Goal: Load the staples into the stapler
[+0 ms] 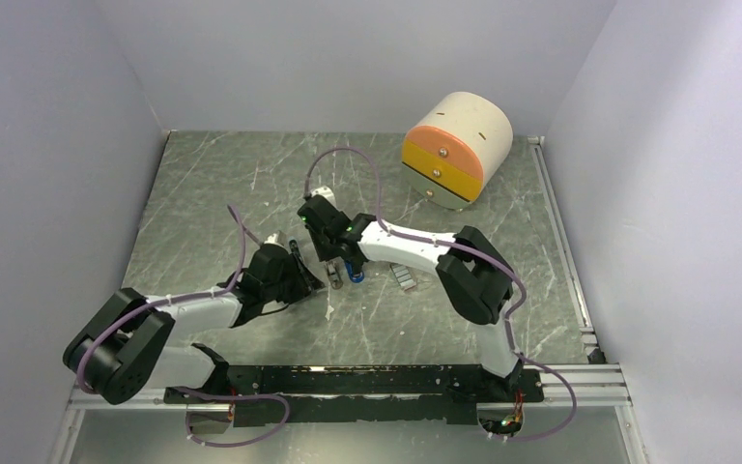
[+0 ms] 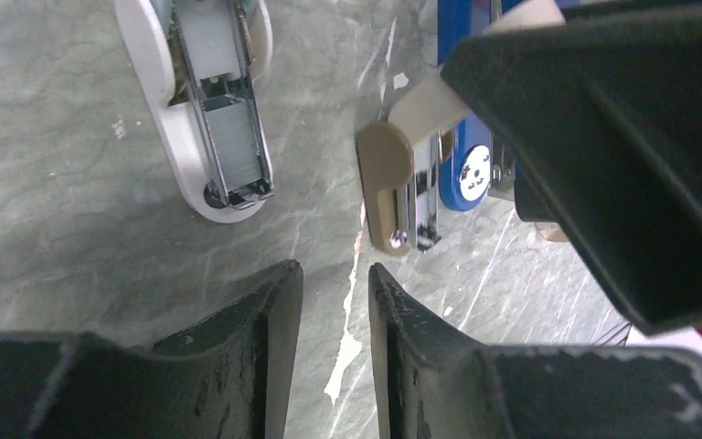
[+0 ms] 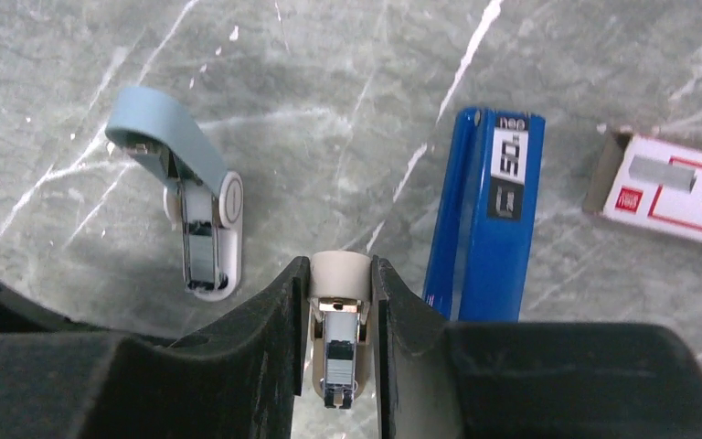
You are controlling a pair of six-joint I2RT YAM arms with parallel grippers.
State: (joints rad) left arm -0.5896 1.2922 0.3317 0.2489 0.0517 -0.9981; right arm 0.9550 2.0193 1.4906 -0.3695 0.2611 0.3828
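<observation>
pinching a beige stapler while the staples lie beside the right forearm

the right gripper [image 3: 339,267] has its two fingers pressed against the sides of the beige stapler [image 3: 339,288]. that stapler sits on the marbled grey table [image 3: 347,82] with its rounded lid swung up and its metal channel showing underneath. the left gripper [image 2: 334,270] hangs low over the table with the beige stapler just beyond its fingertips. its fingers stand a narrow gap apart, with nothing between them.

the staples [image 1: 406,278] show only from the top camera, as a small grey ribbed block. they lie flat on the table just beside the right forearm, to the right of the blue stapler [image 3: 489,229] and apart from both grippers.

the blue stapler lies just right of the beige one. its black label carries a pale "50", and the small word above it is too blurred to read. in the left wrist view its end shows a round white patch with dark dots.

further right lies the red-and-white box [image 3: 676,192], one end flap open. its face has a drawing of a staple strip, and the red lettering is too small to make out.

to the left, the light-blue stapler [image 3: 160,128] stands open, lid raised, with a silver strip lying in its channel. a cream drawer unit [image 1: 457,145] with orange and yellow fronts sits near the far right corner.
</observation>
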